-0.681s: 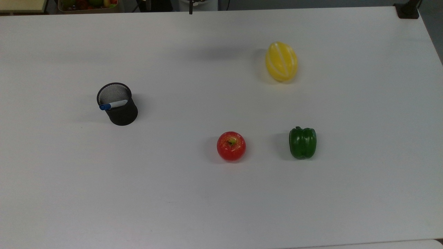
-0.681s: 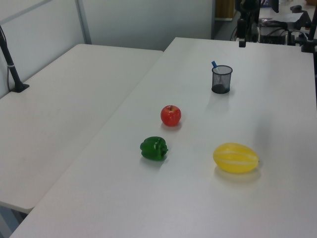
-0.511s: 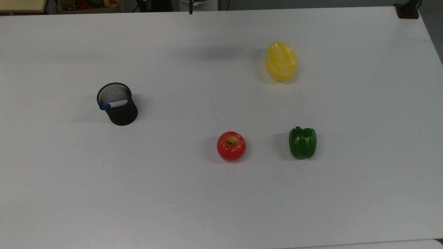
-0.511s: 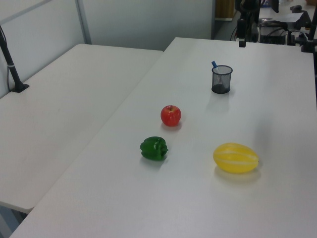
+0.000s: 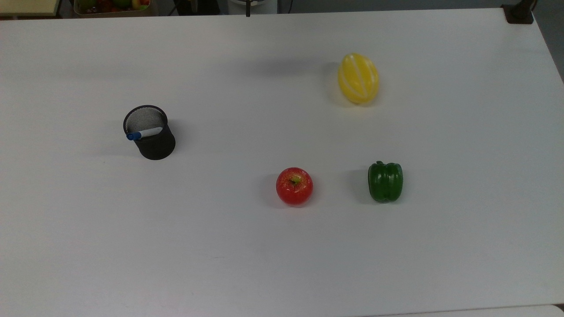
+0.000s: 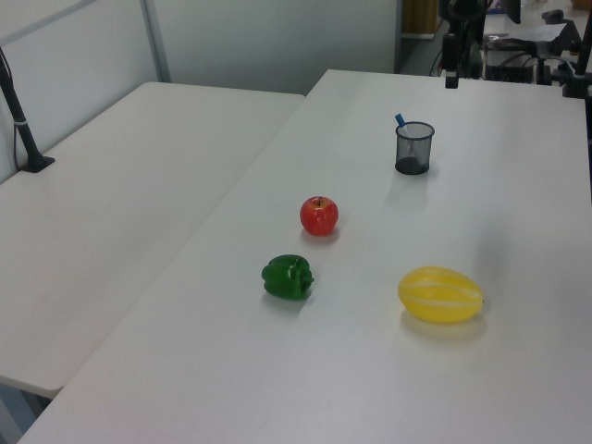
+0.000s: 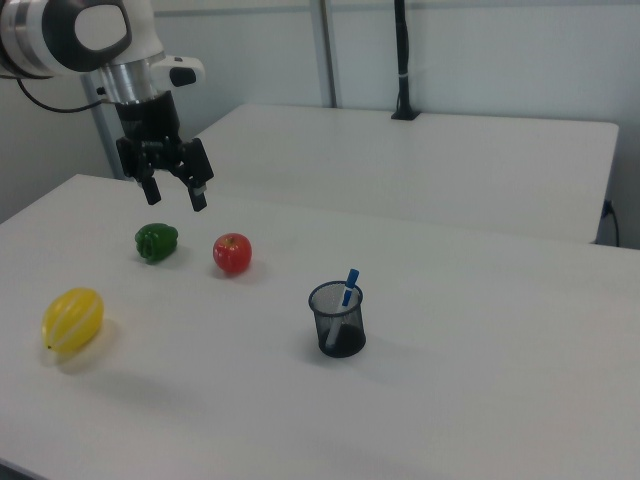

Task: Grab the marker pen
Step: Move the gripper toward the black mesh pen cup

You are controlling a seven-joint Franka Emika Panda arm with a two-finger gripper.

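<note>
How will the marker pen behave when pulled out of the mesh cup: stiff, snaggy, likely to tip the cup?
The marker pen looks like a slim rigid barrel, so it probably stays stiff. It leans on the rim of the mesh pen cup, so a slanted pull could drag on the rim. The cup looks light and holds just this pen, so it may tip or slide.
</note>
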